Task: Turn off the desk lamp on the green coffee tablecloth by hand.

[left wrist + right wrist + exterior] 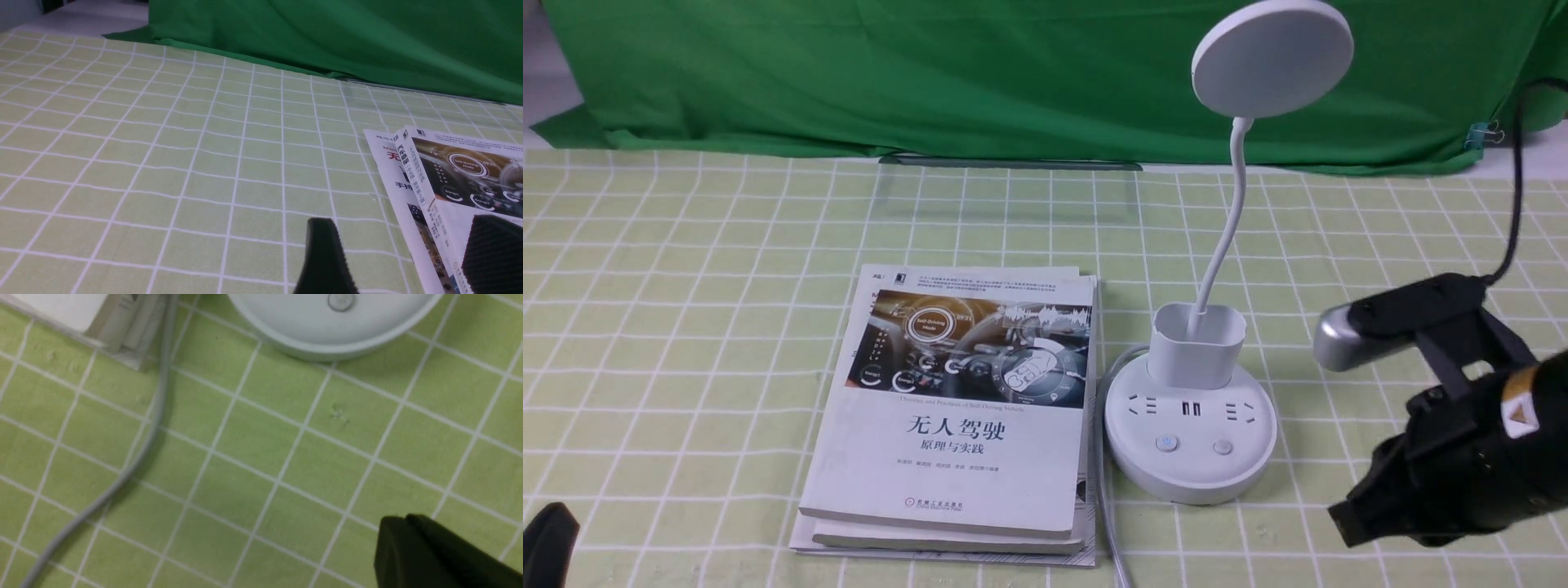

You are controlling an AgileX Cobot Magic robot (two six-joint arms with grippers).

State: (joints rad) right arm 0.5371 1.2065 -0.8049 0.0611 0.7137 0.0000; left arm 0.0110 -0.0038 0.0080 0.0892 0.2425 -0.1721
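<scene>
White books [956, 425] and grey cord [1104, 498] lie left of your desk lamp [1192, 425]; right hand [1346, 518], clenched, hovers near its base; left gripper [404, 223] spread.

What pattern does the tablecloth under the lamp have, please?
The tablecloth is pale yellow-green with a white grid, clearest in the front view.

- You face a plain dark green fabric backdrop cloth [980, 73], hung across the whole back in soft folds.
- Left of that backdrop, a bare white surface [547, 102] shows.
- At the backdrop's lower right edge sits a small blue-and-silver binder clip [1486, 133].
- Light falls evenly across the backdrop.
</scene>
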